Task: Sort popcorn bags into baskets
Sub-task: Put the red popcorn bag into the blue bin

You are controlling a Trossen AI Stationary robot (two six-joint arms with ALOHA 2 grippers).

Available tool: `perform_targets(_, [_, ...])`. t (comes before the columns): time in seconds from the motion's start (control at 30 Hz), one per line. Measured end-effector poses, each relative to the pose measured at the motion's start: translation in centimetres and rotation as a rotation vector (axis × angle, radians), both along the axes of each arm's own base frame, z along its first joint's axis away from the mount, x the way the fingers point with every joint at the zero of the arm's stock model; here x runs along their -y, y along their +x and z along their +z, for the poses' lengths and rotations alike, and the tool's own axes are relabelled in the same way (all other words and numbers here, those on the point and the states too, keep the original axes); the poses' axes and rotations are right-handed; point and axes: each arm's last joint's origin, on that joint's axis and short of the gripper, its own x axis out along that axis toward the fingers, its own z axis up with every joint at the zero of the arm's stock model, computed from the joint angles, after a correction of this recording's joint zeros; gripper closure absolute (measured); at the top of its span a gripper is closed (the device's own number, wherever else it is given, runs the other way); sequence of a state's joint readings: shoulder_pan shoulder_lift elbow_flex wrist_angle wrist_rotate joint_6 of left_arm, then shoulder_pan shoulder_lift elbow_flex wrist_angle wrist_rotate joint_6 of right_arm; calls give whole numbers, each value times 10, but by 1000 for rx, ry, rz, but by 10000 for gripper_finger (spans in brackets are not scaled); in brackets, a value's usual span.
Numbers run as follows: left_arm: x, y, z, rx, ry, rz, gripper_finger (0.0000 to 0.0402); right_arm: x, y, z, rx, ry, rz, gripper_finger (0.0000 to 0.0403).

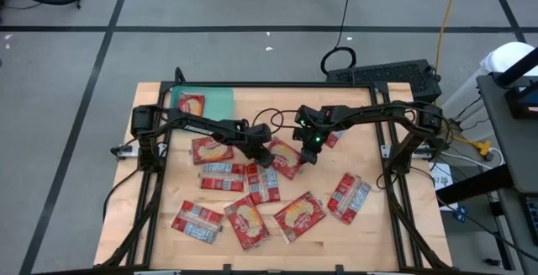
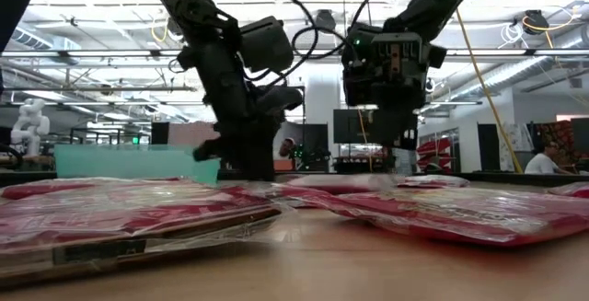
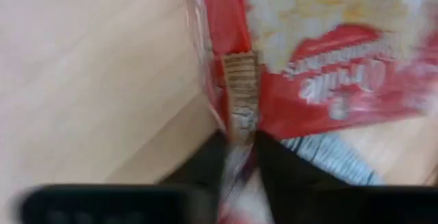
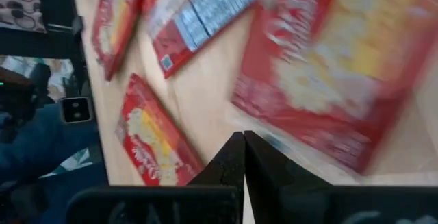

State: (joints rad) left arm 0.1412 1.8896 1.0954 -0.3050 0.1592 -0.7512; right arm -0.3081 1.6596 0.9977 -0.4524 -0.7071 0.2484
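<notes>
While both arms crowd the middle of the bench [image 1: 378,224], here's the rundown:
Near packets: red popcorn bags [image 1: 252,212] lie scattered flat, some overlapping.
Left hand [image 1: 267,156]: pinching the sealed edge of one central packet [image 3: 328,59].
Right hand [image 1: 313,150]: fingers pressed together, hovering over the pile, holding nothing.
Handling: looks light, floppy, slick wrap; best taken by the crimped seam.
Look: yellow-white popcorn picture or pale label panel.
Far corner: teal basket [image 1: 220,100], one packet inside.
</notes>
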Motion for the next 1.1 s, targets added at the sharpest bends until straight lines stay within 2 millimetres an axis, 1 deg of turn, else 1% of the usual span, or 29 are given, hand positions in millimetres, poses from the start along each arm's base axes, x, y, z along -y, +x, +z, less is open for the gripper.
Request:
perform_targets(0.03, [-1, 0, 0, 7, 6, -6, 380, 1, -2, 4, 11, -4, -3, 403])
perform_targets(0.07, [-3, 0, 2, 15, 9, -4, 385, 1, -3, 8, 17, -9, -7, 403])
perform_targets(0.17, [-10, 1, 5, 45, 22, 15, 387, 4, -12, 22, 24, -54, -44, 403])
perform_targets(0.23, [-14, 0, 10, 55, 29, 23, 395, 6, -19, 33, 31, -95, -73, 403])
perform_targets(0.33, [-17, -2, 22, 101, 59, -5, 398, 8, -30, 50, 37, -152, -139, 403])
perform_targets(0.4, [-17, -4, 35, 145, 97, -48, 399, 11, -36, 63, 86, -177, -169, 398])
perform_targets(0.47, [-16, -6, 51, 203, 153, -101, 399, 13, -42, 76, 138, -216, -220, 385])
perform_targets(0.63, [-9, -19, 94, 336, 293, -240, 400, 18, -48, 106, 323, -353, -311, 326])
perform_targets(0.73, [-7, -29, 119, 409, 349, -273, 400, 21, -46, 113, 408, -429, -309, 282])
perform_targets(0.87, [-6, -44, 144, 474, 396, -286, 400, 24, -38, 115, 508, -421, -243, 238])
perform_targets(1.03, [-1, -62, 168, 545, 413, -329, 401, 31, -21, 114, 626, -402, -239, 214])
perform_targets(1.1, [1, -68, 176, 582, 407, -350, 401, 35, -12, 113, 686, -363, -250, 210])
